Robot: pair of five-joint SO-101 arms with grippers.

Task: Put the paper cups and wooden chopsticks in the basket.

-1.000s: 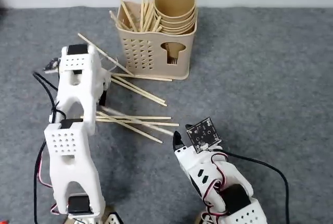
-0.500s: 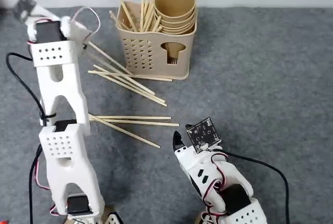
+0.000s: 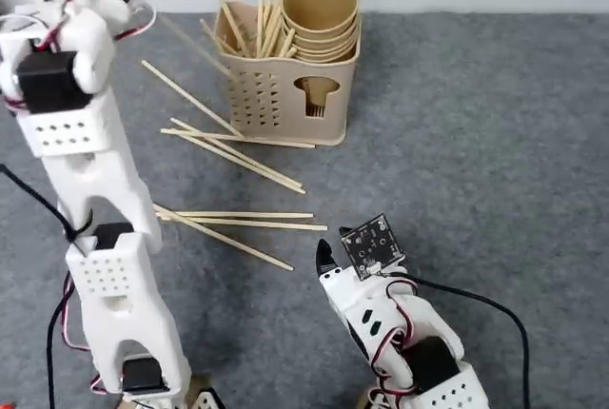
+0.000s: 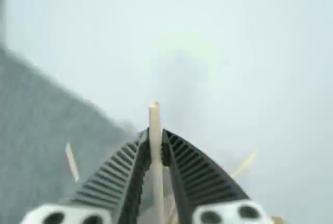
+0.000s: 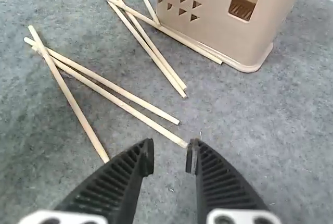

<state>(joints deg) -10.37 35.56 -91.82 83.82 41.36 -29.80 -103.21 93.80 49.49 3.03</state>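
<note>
Left gripper [image 4: 155, 141]: clenched on a single wooden chopstick [image 4: 154, 120], which stands up between the two jaws with its end just past the tips. In the high view this arm is raised at the far left of the scene, and the held stick slants from it toward the left side of the basket [image 3: 257, 100]; whether its far end touches the basket cannot be told.

Right gripper [image 5: 169, 156]: released, jaws slightly parted with nothing between them. It sits low over the grey mat [image 3: 457, 143] at the near centre, just near of the closest loose sticks.

Basket: beige, perforated, upright at the far centre of the mat. Stacked paper cups [image 3: 322, 9] are nested in its right compartment. Upright chopsticks [image 3: 259, 9] stand in its left compartment, fanned out above the rim.

Loose chopsticks on the mat: one cluster [image 3: 238, 139] lies against and just near of the basket's foot, fanning to the left; a second cluster [image 3: 247, 215] lies nearer, crossing between the two arms
</note>
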